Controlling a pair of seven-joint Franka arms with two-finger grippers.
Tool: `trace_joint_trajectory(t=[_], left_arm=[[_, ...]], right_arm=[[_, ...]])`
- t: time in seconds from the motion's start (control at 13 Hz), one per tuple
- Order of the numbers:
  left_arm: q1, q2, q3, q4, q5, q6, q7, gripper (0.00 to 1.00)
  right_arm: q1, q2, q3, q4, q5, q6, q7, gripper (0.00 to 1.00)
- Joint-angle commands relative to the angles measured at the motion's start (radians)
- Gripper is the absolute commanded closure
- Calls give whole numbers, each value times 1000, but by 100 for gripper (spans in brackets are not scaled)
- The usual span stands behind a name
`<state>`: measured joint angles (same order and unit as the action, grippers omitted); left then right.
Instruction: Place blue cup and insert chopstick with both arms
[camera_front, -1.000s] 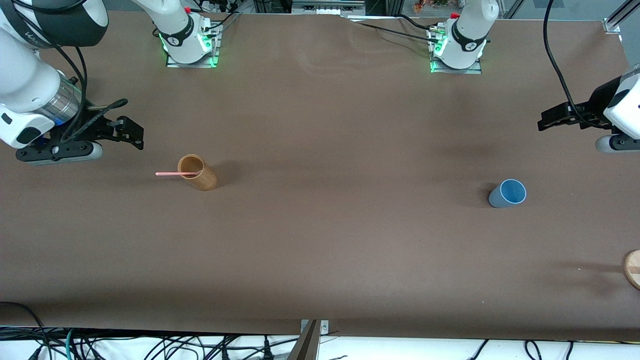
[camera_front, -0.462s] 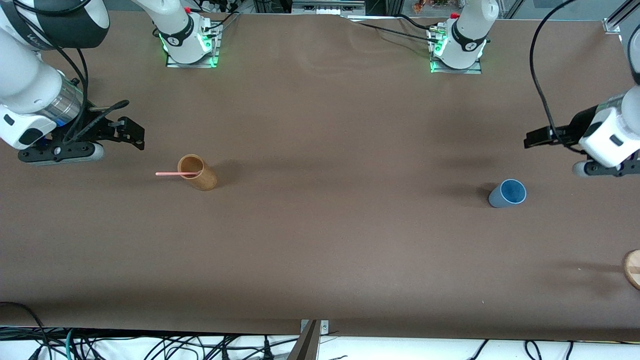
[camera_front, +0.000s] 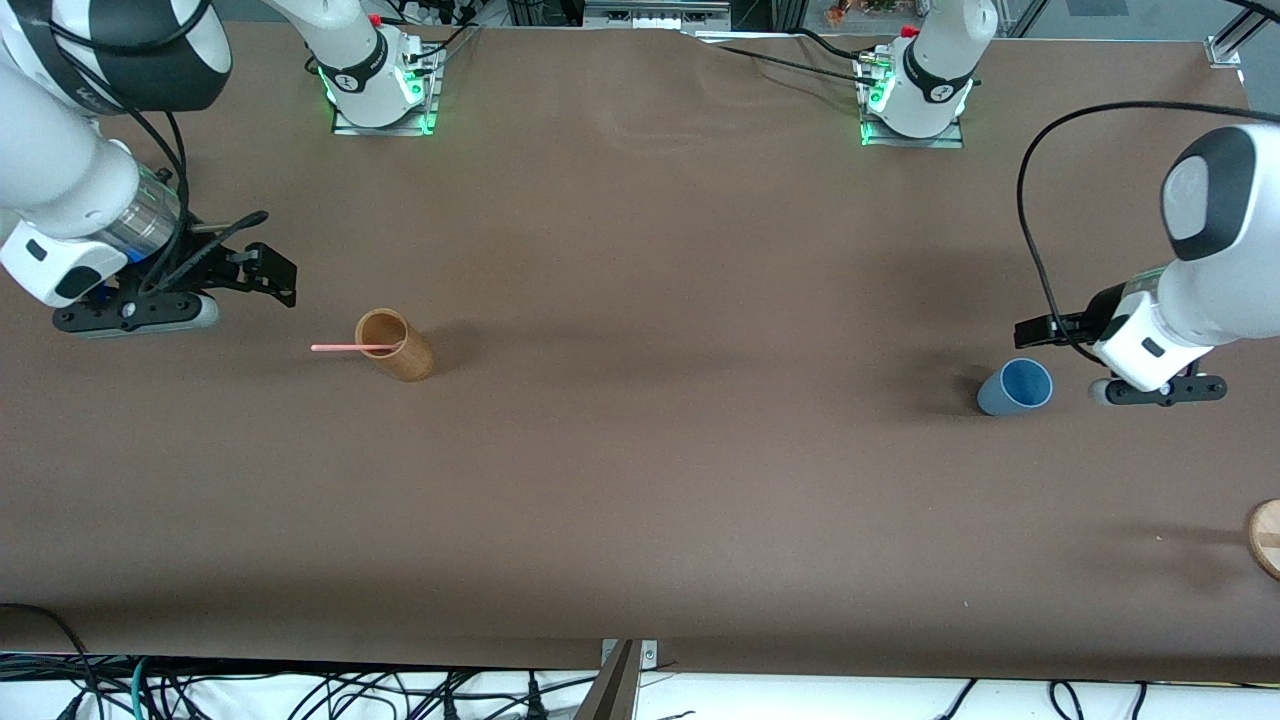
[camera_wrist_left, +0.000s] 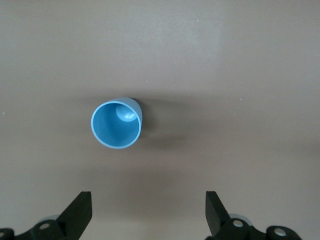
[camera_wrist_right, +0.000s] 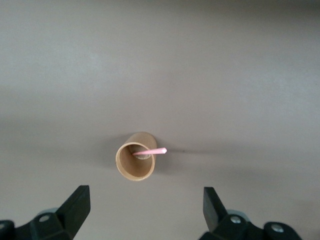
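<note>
The blue cup (camera_front: 1014, 387) stands upright and empty on the brown table, toward the left arm's end; the left wrist view shows its open mouth (camera_wrist_left: 116, 124). My left gripper (camera_front: 1032, 329) is open and empty over the table just beside the cup (camera_wrist_left: 147, 212). The pink chopstick (camera_front: 350, 347) leans in a tan wooden cup (camera_front: 396, 346), with its end sticking out over the rim. Both show in the right wrist view: the chopstick (camera_wrist_right: 150, 151) and the tan cup (camera_wrist_right: 135, 163). My right gripper (camera_front: 278, 272) is open and empty over the table beside the tan cup (camera_wrist_right: 145, 210).
A round wooden disc (camera_front: 1266, 537) lies at the table's edge at the left arm's end, nearer to the camera than the blue cup. The two arm bases (camera_front: 380, 85) (camera_front: 915, 90) stand along the table's back edge. A black cable (camera_front: 1040, 200) loops above the left gripper.
My left arm has swung in from the table's end and come down beside the blue cup. My right gripper has shifted slightly. The cups and the chopstick have not moved.
</note>
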<state>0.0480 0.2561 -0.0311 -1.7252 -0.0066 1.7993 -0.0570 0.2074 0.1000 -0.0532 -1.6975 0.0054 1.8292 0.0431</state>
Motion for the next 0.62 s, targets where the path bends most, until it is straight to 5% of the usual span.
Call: trace_joint_trajectory(t=[0.0,0.54], left_arm=[[9,-34,-6,-120,27,113,19,0],[36,0,-6,-270,103,397,68,0]], right_arm=[[-16,-16,9,-124,8,132,-12,0],[-25,63,-8,-254,8,361,-6,0]])
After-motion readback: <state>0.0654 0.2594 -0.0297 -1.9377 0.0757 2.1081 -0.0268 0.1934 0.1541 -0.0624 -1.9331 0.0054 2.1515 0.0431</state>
